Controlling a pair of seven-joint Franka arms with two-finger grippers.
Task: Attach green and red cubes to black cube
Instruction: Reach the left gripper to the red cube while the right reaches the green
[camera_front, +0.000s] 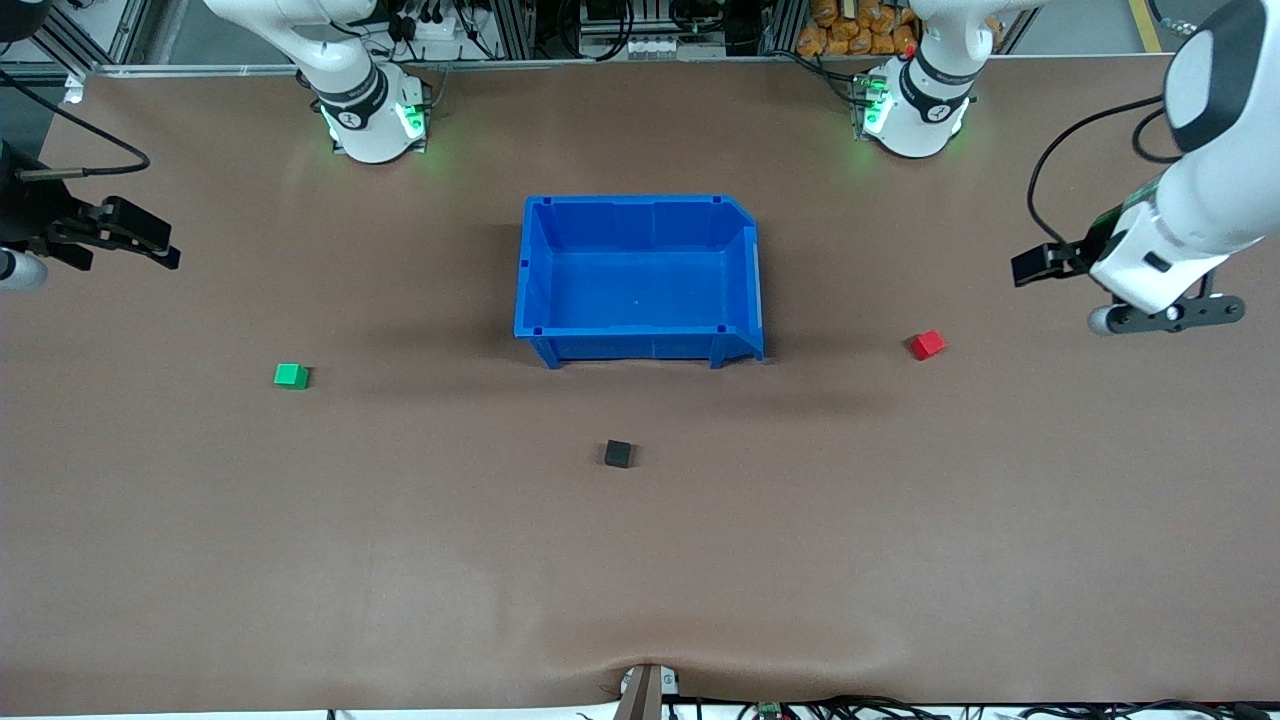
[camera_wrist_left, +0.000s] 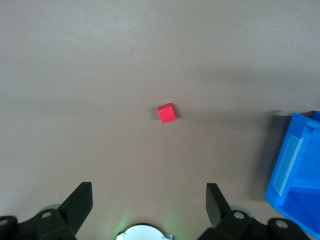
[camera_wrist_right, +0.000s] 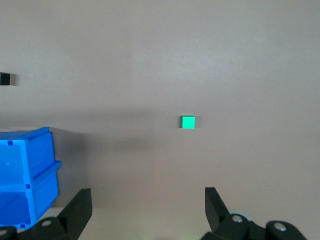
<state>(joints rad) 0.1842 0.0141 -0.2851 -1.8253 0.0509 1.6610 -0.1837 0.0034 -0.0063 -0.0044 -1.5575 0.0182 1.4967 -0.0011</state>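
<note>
While both grippers hang spread and empty, left gripper (camera_wrist_left: 146, 202) over the red cube (camera_front: 927, 345), right gripper (camera_wrist_right: 146, 205) over the green cube (camera_front: 291, 376), you see the black cube (camera_front: 619, 454) nearer the camera than the blue bin (camera_front: 640, 345).

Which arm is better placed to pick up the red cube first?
The left arm. Its open left gripper hangs over the table's left-arm end, close to the red cube. The right gripper is over the other end, near the green cube.

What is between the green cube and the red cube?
In the front view, the blue bin sits between the green cube and red cube; the black cube lies nearer the camera.
</note>
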